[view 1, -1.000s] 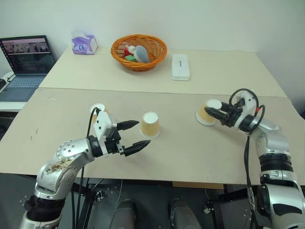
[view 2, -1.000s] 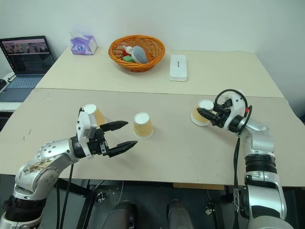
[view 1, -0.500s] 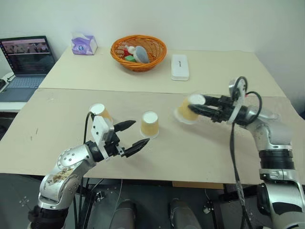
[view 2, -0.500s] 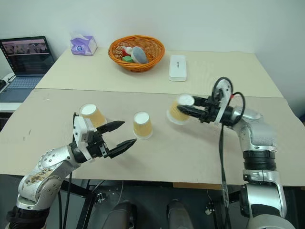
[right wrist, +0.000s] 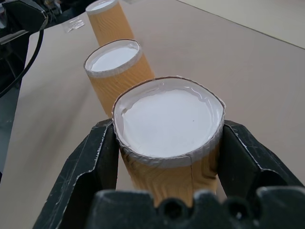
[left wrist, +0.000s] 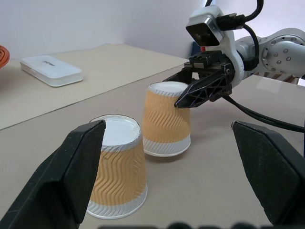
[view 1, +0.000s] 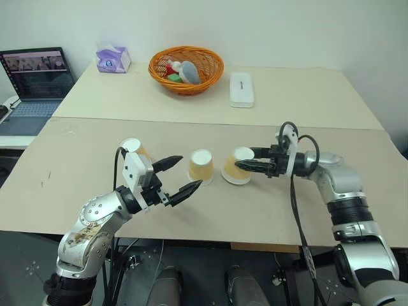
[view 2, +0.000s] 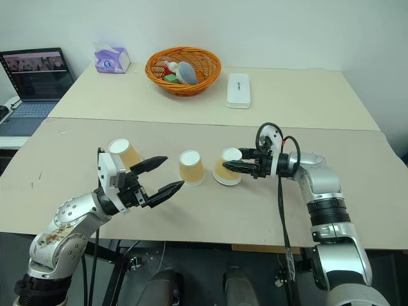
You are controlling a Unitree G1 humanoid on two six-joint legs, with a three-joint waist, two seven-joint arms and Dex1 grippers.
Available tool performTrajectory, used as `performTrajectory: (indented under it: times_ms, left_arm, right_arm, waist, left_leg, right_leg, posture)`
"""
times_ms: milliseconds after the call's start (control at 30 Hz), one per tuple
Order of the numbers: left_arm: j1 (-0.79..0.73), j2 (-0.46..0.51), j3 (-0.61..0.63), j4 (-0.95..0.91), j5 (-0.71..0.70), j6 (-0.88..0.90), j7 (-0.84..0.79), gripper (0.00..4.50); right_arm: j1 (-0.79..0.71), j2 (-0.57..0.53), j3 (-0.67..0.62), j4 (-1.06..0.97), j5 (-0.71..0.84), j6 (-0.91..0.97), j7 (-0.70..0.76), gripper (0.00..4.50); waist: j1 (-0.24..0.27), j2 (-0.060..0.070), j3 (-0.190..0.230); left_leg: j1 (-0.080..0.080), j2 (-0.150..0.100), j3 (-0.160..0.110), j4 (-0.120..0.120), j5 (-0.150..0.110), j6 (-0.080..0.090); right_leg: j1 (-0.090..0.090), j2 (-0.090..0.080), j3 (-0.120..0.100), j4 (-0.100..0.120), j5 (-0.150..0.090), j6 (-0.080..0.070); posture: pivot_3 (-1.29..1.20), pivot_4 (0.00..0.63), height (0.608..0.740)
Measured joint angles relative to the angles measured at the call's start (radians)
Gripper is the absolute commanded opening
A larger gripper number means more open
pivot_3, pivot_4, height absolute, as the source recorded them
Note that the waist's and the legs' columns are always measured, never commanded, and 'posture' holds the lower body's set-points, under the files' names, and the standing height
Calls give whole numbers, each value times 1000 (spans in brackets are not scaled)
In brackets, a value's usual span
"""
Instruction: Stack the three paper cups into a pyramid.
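Three paper cups stand upside down in a loose row on the near half of the table [view 1: 76, 137]. Taking the middle cup [view 1: 201, 166] as the marker: the right-hand cup [view 1: 237, 166] sits just beside it, a thin gap between them in the left wrist view, and the right gripper [view 1: 252, 167] is clamped across that cup's upper part, one black finger [right wrist: 83, 179] on each side. Whether that cup's rim rests fully on the table or is tipped slightly, I cannot tell. The left-hand cup [view 1: 132, 148] stands well apart from the middle cup, partly hidden behind the left gripper [view 1: 178, 175], whose fingers are spread wide and hold nothing, their tips just short of the middle cup.

There is bare table toward the near edge in front of the middle cup, and a broad free stretch behind it up to the seam where the table's far half begins. Beyond that seam, well behind the middle cup, are an orange basket [view 1: 186, 70] of odds and ends, a flat white box [view 1: 241, 88] and a tissue pack [view 1: 112, 58]. A laptop [view 1: 35, 80] sits off to the left on a lower surface, cut off by the frame. A plain white wall backs the scene.
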Motion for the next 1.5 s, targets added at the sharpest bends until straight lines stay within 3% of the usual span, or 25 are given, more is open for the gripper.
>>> performTrajectory:
  times_ms: [600,633,733,1100,1500]
  left_arm:
    - [-2,-3,0,0,-3,3,23,4500]
    - [-4,-3,0,0,-5,3,24,4500]
    - [-9,-3,0,0,-9,4,30,4500]
    - [-11,-8,0,0,-15,4,43,4500]
    - [-71,-40,21,46,-63,38,64,4500]
  right_arm:
    - [-26,42,21,34,-37,-13,12,2621]
    - [-26,43,21,34,-37,-15,12,3609]
    - [-26,48,21,39,-43,-29,10,4479]
    - [-27,45,17,74,-64,-43,7,4479]
    - [102,-162,-128,-128,144,182,147,4479]
  waist:
    - [1,0,0]
    - [1,0,0]
    - [1,0,0]
    - [1,0,0]
    - [2,0,0]
  left_leg:
    - [0,0,0,0,0,0]
    - [0,0,0,0,0,0]
    - [0,0,0,0,0,0]
    - [0,0,0,0,0,0]
    - [0,0,-1,0,0,0]
  right_leg:
    - [0,0,0,0,0,0]
    - [0,0,0,0,0,0]
    - [0,0,0,1,0,0]
    - [0,0,0,1,0,0]
    - [1,0,-1,-1,0,0]
  posture:
    - [0,150,675]
    - [0,150,675]
    - [0,150,675]
    - [0,150,675]
    - [0,150,675]
